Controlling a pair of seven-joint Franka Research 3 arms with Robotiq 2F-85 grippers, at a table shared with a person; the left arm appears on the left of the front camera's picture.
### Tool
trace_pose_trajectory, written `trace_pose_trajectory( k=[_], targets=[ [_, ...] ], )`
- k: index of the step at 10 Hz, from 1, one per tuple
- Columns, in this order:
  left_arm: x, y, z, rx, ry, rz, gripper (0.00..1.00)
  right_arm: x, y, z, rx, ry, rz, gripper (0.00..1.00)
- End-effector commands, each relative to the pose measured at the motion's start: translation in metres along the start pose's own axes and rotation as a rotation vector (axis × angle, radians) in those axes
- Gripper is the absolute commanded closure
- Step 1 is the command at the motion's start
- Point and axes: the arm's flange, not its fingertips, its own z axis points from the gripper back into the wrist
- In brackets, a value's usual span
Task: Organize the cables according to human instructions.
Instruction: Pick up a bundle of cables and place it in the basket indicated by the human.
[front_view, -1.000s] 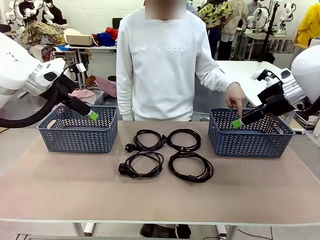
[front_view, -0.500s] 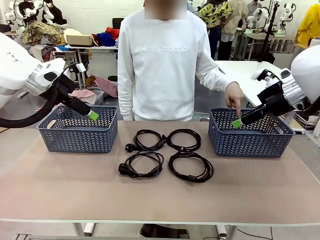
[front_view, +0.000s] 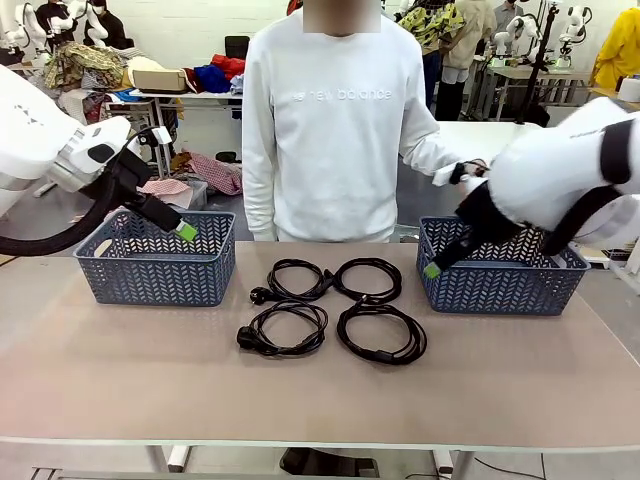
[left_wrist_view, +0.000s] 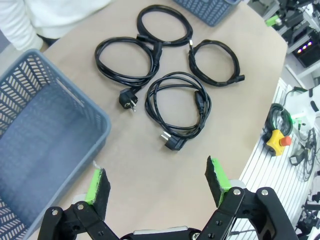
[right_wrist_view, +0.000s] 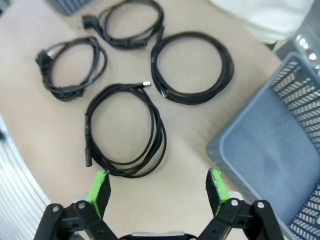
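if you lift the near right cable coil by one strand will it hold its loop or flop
Probably floppy: the near right cable lies in several thin loose turns with no tie visible, so it would likely sag and unwind. It looks light for the open right gripper. Its free end may dangle and snag.

This is a robotics lab, more workroom than office: a white left arm (front_view: 40, 140) and a white right arm (front_view: 560, 170) reach in over a plain work table (front_view: 320, 400) with a beige top. Behind it stand more tables, a white one (front_view: 470, 132) and another heaped with crumpled clothes (front_view: 75, 62) and a cardboard box (front_view: 158, 78). Off the table's edge, a yellow emergency-stop box (left_wrist_view: 276, 141) with a red button sits among loose wiring beside a ribbed white panel (left_wrist_view: 260, 165).
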Motion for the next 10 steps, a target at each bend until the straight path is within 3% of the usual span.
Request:
trace_pose_trajectory(
  k=[1,5,10],
  targets=[
    [-0.003,0.001,0.0,-0.02,-0.017,-0.01,0.0,0.031,0.009,-0.006,-0.047,0.128,-0.013,0.0],
    [-0.003,0.001,0.0,-0.02,-0.017,-0.01,0.0,0.061,0.033,-0.047,-0.029,0.253,0.025,0.0],
    [-0.003,0.001,0.0,-0.02,-0.017,-0.01,0.0,0.053,0.037,-0.053,-0.006,0.233,0.037,0.0]
  ],
)
